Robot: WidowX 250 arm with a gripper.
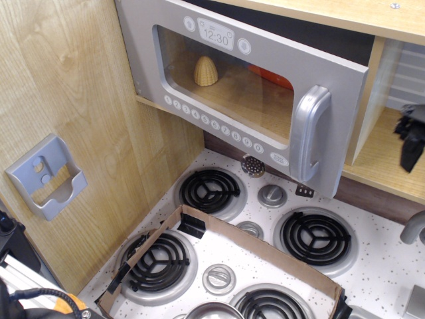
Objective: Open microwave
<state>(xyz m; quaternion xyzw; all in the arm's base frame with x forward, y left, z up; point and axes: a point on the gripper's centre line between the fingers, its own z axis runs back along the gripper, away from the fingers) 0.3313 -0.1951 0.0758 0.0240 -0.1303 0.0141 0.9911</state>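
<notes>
The microwave (232,86) is mounted up in the wooden cabinet. Its silver-grey door stands ajar, with the right edge swung out from the cabinet. The chunky silver handle (309,136) is free and nothing touches it. The clock display (214,34) reads 12:30, and a row of round white buttons (212,123) runs under the window. A yellow ribbed object (206,71) sits inside behind the window. Only a black part of my gripper (412,141) shows at the right edge, well away from the handle. Its fingers cannot be made out.
A small grey pocket-shaped holder (48,176) hangs on the left wooden wall. Below is a toy stove with black coil burners (210,189) and round knobs (271,195). A cardboard frame (265,249) lies across the stove. An open wooden shelf (385,156) is on the right.
</notes>
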